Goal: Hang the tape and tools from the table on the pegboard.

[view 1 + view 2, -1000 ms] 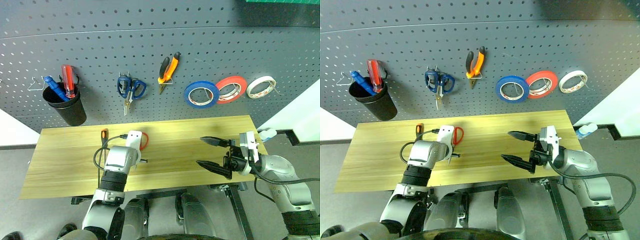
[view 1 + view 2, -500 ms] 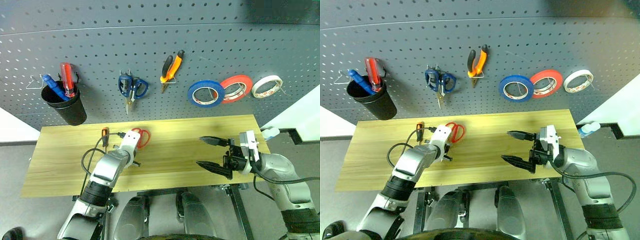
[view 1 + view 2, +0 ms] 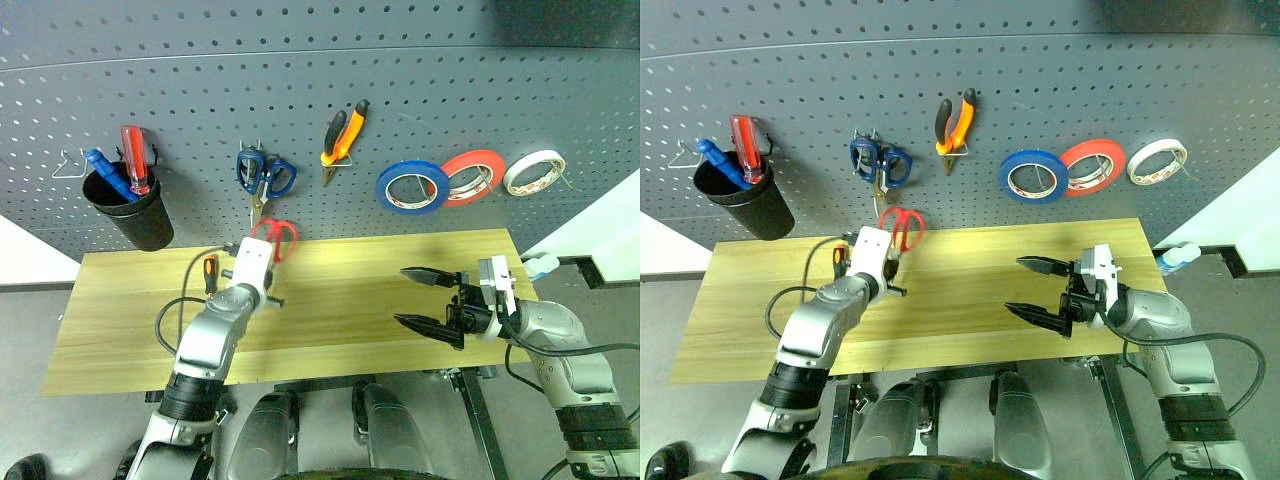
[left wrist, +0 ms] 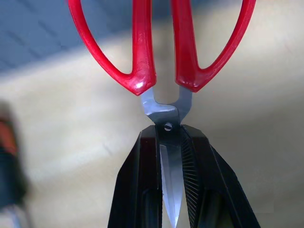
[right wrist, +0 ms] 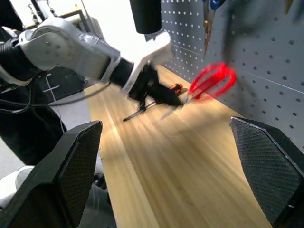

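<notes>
Left end effector carrying red scissors toward pegboard, right one idling wide.

Left end effector [image 3: 262,262], left of centre, is clamping the red-handled scissors [image 3: 275,237] by the blades, handles pointing up at the pegboard [image 3: 300,90]; the slim screwdriver [image 3: 209,270] is lying on the bench [image 3: 340,300]; the right end effector [image 3: 422,298], at right, is gaping, holding nothing. Risk: the smooth blades slipping or a handle loop missing a hook, dropping the scissors. No readable writing.
</notes>
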Tool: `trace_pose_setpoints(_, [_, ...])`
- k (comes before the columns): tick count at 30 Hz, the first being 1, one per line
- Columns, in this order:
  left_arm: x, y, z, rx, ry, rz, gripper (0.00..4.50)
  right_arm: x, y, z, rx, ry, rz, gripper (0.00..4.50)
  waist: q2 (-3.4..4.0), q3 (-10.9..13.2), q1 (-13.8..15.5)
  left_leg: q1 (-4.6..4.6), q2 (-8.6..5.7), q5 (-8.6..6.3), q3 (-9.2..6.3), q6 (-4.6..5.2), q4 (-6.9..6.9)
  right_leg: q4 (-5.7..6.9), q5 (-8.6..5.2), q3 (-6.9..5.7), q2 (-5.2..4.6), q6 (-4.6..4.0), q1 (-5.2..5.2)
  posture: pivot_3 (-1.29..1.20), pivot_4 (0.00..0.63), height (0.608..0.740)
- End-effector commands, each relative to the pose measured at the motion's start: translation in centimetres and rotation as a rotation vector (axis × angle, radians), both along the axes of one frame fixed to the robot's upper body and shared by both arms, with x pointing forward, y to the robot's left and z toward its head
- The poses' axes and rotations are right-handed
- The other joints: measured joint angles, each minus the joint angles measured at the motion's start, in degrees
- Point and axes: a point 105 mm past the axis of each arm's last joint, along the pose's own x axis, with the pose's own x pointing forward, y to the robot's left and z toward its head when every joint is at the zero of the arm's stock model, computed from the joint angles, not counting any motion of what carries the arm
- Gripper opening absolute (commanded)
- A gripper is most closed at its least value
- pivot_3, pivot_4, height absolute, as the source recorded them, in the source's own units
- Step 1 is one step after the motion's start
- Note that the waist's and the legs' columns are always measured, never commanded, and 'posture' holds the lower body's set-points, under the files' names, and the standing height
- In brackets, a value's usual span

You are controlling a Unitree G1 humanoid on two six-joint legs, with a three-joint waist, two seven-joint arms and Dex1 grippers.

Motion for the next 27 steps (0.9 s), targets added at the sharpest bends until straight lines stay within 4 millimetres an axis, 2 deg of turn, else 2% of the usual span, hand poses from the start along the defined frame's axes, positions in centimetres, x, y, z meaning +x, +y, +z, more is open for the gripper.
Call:
trace_pose_setpoints(1, [1.5,-0.3,2.1,0.003,-0.13,-0.047,0.24,0.0,0.4,0.6,0.015,-0.034,0.018,4.5,0.0,0.0,0.0,-0.01,0.0,0.0,0.0,0.0,0.0,-0.01,0.0,-0.01,0.02,0.0,0.0,-0.09,0.198,0.736])
trace_pose_setpoints(3, [1.8,-0.6,1.9,0.043,-0.146,-0.082,0.24,0.0,0.4,0.6,0.017,-0.033,0.019,4.5,0.0,0.0,0.0,-0.01,-0.02,0.01,0.0,-0.02,0.0,0.01,0.01,-0.03,0.02,0.01,0.0,-0.09,0.196,0.736])
trace_pose_setpoints(5, [1.3,-1.9,1.7,0.026,-0.14,-0.196,0.24,0.0,0.4,0.6,0.018,-0.034,0.017,4.5,0.0,0.0,0.1,-0.01,-0.06,0.01,0.01,-0.03,0.0,0.01,0.02,-0.03,0.0,0.03,0.0,-0.09,0.192,0.736])
trace_pose_setpoints(9, [0.1,-2.5,0.8,0.077,-0.118,-0.324,0.24,-0.1,0.4,0.7,0.02,-0.034,0.016,4.5,0.02,0.0,0.0,-0.02,-0.09,0.05,0.01,-0.1,0.03,0.01,0.04,-0.02,-0.03,0.07,0.01,-0.09,0.188,0.736])
trace_pose_setpoints(14, [-1.5,-0.1,-2.2,0.167,-0.017,-0.273,0.24,0.0,0.4,0.8,0.017,-0.041,0.009,4.5,0.07,0.0,-0.3,0.03,-0.06,0.05,0.01,-0.09,0.01,0.1,0.04,0.01,0.0,0.07,0.0,-0.1,0.187,0.736])
trace_pose_setpoints(16, [-2.1,0.6,-3.2,0.122,0.044,-0.229,0.24,0.0,0.4,0.9,0.017,-0.041,0.009,4.5,0.07,0.0,-0.2,0.05,-0.06,0.07,0.0,-0.11,0.02,0.18,0.04,0.0,0.01,0.07,-0.01,-0.1,0.184,0.736])
trace_pose_setpoints(21, [-3.8,0.2,-3.5,0.078,0.085,-0.331,0.24,0.1,0.4,1.0,0.018,-0.046,0.006,4.5,0.08,-0.1,-0.1,0.05,-0.07,0.07,0.01,-0.12,0.15,0.24,0.05,0.01,-0.03,0.07,0.03,-0.1,0.185,0.736])
trace_pose_setpoints(25, [-5.1,0.4,-3.5,0.122,0.092,-0.435,0.24,-0.1,0.4,1.1,0.023,-0.046,0.021,4.5,0.1,-0.1,-0.3,0.05,-0.05,0.07,0.0,-0.12,0.13,0.24,0.05,0.01,-0.02,0.06,0.01,-0.1,0.184,0.736])
trace_pose_setpoints(27, [-5.5,0.1,-2.9,0.157,0.041,-0.502,0.24,-0.3,0.4,1.1,0.026,-0.044,0.031,4.5,0.14,-0.1,-0.3,0.06,-0.04,0.07,0.0,-0.12,0.11,0.24,0.05,0.02,-0.02,0.05,0.01,-0.1,0.183,0.736])
